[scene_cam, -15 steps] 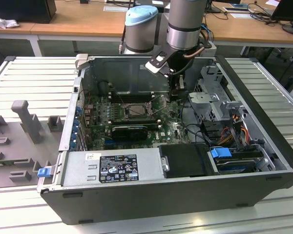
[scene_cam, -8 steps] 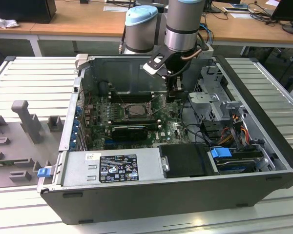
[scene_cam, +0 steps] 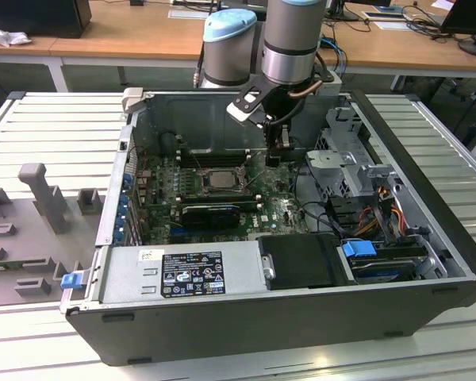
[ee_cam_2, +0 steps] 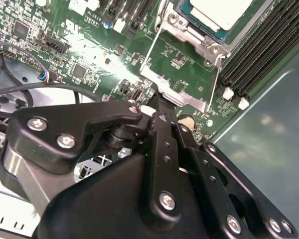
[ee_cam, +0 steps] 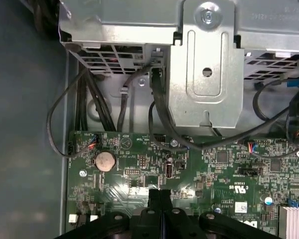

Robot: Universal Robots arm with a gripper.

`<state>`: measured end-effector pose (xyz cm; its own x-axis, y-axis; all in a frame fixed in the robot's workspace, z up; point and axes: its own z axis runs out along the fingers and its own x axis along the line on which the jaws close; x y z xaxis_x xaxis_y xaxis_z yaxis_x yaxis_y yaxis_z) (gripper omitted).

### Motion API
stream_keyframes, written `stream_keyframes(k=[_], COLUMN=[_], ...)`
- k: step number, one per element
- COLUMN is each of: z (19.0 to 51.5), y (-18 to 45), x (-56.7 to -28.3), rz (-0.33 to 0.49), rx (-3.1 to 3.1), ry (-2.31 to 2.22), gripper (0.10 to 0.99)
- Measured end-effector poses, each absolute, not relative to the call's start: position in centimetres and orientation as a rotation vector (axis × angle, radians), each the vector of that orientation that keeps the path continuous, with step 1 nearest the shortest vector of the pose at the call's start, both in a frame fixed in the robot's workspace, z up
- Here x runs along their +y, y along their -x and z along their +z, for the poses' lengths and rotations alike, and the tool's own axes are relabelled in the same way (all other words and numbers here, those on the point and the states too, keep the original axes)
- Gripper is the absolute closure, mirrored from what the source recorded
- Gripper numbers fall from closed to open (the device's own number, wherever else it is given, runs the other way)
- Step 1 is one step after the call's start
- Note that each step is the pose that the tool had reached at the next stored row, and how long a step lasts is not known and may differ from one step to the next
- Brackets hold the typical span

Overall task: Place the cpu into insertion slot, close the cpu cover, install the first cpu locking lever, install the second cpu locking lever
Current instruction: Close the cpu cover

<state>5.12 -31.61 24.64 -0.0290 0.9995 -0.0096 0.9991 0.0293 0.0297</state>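
Closing the cpu cover is judged to be the step in hand. The claw (ee_cam_2: 157, 99) is seen shut, fingertips pressed together with nothing held between them, and it is set just beside the outer edge of the cpu cover (ee_cam_2: 175, 92). That cover is taken to be swung open, since green board is seen through its window. Beyond it, the cpu (ee_cam_2: 219, 12) is seated pale face up in the insertion slot (ee_cam_2: 192, 30), so placing appears done. For a clean closing, the frame is best pushed at its edge along the arc of its hinge. The chip's face and the small parts on the motherboard (ee_cam: 214, 169) are best left untouched. All of this is housed in the open computer case (scene_cam: 262, 325) on the slatted worktop (scene_cam: 55, 119).
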Motion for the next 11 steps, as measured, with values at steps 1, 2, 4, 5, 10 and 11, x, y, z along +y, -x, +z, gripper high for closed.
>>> stream_keyframes(k=[1,2,4,5,10,11], z=[24.6,24.6,24.6,24.6,24.6,24.6], y=[-5.0,-4.8,-4.3,-4.2,-3.7,-3.6], x=[-31.6,-31.6,-31.6,-31.6,-31.6,-31.6], rz=[0.023,0.023,0.023,0.023,0.024,0.024], rx=[2.237,2.237,2.237,2.237,2.237,2.237], ry=[-2.166,-2.166,-2.166,-2.166,-2.167,-2.167], gripper=[0.980,0.980,0.980,0.980,0.980,0.980])
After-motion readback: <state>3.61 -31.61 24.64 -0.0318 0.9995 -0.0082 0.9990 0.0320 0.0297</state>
